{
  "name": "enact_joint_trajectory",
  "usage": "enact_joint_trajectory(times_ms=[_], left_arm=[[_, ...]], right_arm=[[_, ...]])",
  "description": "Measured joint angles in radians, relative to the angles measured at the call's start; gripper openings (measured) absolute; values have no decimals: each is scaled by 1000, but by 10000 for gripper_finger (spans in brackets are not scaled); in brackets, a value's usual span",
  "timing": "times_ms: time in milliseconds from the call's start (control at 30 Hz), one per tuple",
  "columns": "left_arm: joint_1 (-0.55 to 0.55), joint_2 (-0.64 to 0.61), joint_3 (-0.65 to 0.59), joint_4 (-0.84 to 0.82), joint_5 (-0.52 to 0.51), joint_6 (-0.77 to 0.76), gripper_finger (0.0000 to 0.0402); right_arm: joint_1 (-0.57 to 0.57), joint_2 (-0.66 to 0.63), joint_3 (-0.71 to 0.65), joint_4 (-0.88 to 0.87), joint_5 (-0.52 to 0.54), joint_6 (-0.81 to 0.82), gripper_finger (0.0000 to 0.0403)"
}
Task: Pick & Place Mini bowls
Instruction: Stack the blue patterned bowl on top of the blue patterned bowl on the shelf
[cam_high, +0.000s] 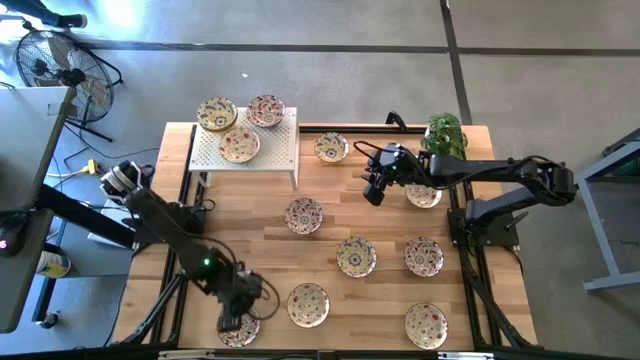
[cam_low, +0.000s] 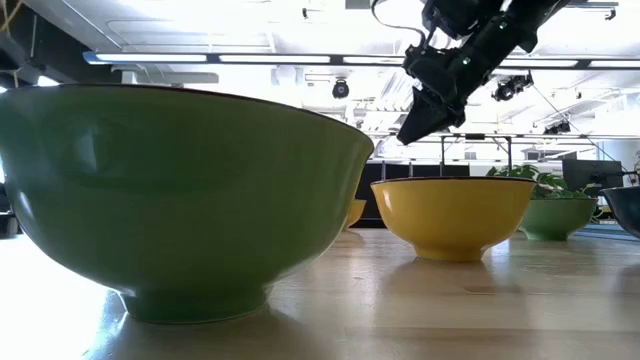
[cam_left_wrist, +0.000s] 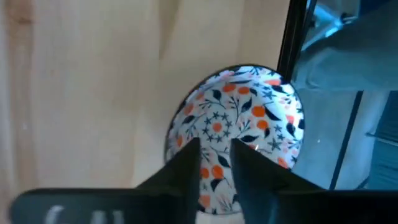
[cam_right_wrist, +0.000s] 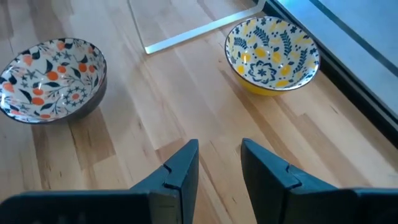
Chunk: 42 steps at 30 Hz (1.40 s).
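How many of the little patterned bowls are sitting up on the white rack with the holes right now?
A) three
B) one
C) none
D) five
A: the high view shows three mini bowls on the white perforated rack: one at its back left, one at its back right, one in front; the rest lie on the wooden table.

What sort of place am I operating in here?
Most likely a robotics lab or workshop: a wooden table on a bare concrete floor, a standing fan beside it, and open ceilings with strip lights over more benches behind.
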<state>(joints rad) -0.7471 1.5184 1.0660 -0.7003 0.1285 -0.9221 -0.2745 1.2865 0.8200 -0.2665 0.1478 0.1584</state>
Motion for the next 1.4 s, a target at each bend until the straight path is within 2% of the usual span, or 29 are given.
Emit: enact_joint_trajectory(times_ms=[133,267,533,767,1000,1100,1400], left_arm=[[-21,66,0,10,-18,-2,141],[-22,117,0,14,-10,-26,157],[-19,132,9,10,-8,-37,142],[-19,132,128,-65,47,42,139],[-19,131,225,-238,-26,110,139],[-19,131,223,-280,-59,123,139],[-19,131,122,-144,-68,167,138]], right_arm=[[0,0,0,-1,0,-3,108],[4,0,0,1,-2,0,108],[1,0,0,19,-27,-36,108],[0,0,0,72,-27,-29,108],[0,0,0,84,-33,-40,108],[0,0,0,84,-38,-32,108],[0,1,0,84,-35,-61,108]])
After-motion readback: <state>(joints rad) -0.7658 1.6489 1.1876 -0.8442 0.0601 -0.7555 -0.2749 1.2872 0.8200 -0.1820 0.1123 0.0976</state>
